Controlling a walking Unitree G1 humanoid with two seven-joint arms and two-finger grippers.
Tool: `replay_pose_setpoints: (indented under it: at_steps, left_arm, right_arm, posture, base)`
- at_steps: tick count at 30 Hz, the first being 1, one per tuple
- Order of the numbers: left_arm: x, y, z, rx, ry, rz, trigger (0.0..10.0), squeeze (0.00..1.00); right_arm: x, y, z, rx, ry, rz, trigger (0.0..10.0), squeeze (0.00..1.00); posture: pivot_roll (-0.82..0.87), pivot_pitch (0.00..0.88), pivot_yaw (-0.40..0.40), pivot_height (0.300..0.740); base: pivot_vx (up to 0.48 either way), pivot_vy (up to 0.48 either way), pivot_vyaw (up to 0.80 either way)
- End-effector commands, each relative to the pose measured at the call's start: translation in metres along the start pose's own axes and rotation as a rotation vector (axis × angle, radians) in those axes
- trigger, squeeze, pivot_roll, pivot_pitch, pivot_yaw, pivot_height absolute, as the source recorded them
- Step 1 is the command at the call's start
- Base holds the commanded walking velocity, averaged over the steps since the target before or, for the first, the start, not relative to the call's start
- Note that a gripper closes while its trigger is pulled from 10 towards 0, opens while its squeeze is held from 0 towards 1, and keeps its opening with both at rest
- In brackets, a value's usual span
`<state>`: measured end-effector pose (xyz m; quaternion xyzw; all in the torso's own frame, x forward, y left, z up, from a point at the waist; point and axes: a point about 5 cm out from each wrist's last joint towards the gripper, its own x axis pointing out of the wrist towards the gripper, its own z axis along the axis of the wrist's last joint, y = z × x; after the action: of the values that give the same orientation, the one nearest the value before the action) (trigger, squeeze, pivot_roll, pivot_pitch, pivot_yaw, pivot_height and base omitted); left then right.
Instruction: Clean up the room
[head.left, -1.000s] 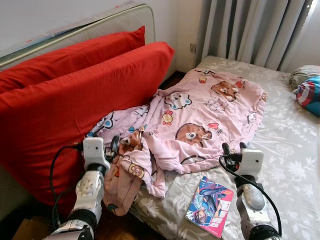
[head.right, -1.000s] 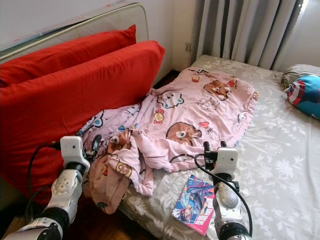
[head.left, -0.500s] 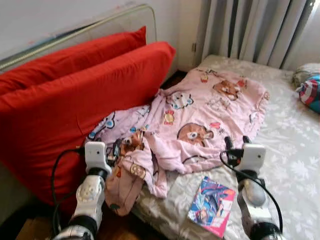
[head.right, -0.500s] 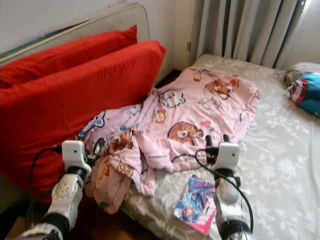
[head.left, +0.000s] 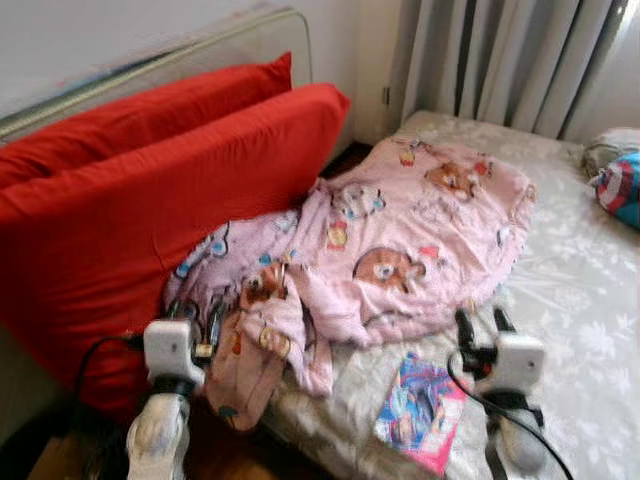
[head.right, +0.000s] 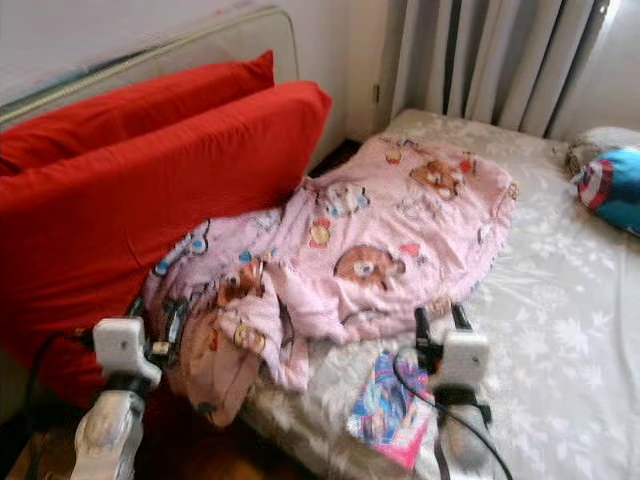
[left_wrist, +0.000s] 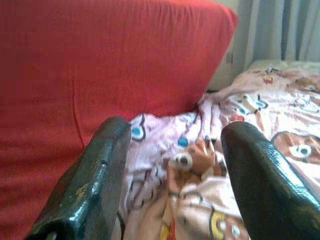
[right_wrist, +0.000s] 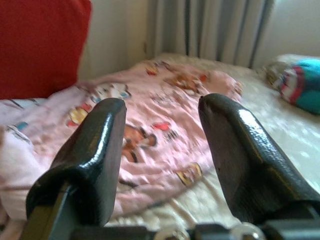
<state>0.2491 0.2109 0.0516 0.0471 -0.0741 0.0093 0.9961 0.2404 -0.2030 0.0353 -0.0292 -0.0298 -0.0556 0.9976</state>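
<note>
1. Two large red cushions (head.left: 150, 190) lean against the headboard beside the bed with the grey floral sheet (head.left: 590, 320).
2. A crumpled pink cartoon-print blanket (head.left: 400, 240) lies across the bed, one corner hanging over the near edge.
3. A colourful illustrated book (head.left: 420, 410) rests near the bed's edge, just beside the blanket.
4. The left tool (head.left: 197, 318) hovers at the hanging corner, fingers apart.
5. The right tool (head.left: 483, 325) hovers just beside the book, fingers apart, holding nothing.
</note>
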Motion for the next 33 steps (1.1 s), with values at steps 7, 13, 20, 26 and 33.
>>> replay_pose_setpoints:
  at_steps: [7, 13, 20, 26, 33]
  left_arm:
    - [-0.025, 0.005, -0.015, -0.016, 0.091, 0.040, 10.0, 0.00]
    - [-0.021, 0.003, -0.013, -0.019, 0.091, 0.033, 10.0, 0.00]
    - [-0.022, 0.000, -0.016, -0.033, 0.188, 0.000, 10.0, 0.00]
    - [-0.033, -0.002, -0.031, -0.055, 0.364, 0.001, 10.0, 0.00]
    - [-0.027, -0.008, -0.026, -0.120, 0.407, -0.011, 10.0, 0.00]
  right_arm:
    - [-0.017, -0.012, -0.007, 0.006, 0.055, -0.039, 10.0, 0.00]
    - [-0.010, -0.008, 0.000, 0.000, 0.042, -0.026, 10.0, 0.00]
    - [-0.009, -0.012, -0.009, -0.049, 0.189, -0.029, 10.0, 0.00]
    - [-0.012, -0.017, -0.013, -0.059, 0.281, -0.027, 10.0, 0.00]
    - [-0.009, -0.021, -0.012, -0.047, 0.350, -0.035, 10.0, 0.00]
  posture:
    - [-0.04, 0.045, 0.007, 0.740]
    - [-0.05, 0.052, 0.003, 0.740]
    - [-0.04, 0.034, -0.006, 0.740]
    - [-0.03, 0.043, -0.009, 0.740]
    - [-0.04, 0.038, -0.009, 0.740]
  base:
    - [0.000, 0.000, 0.00]
    - [0.000, 0.000, 0.00]
    - [0.000, 0.000, 0.00]
    - [0.000, 0.000, 0.00]
    - [0.000, 0.000, 0.00]
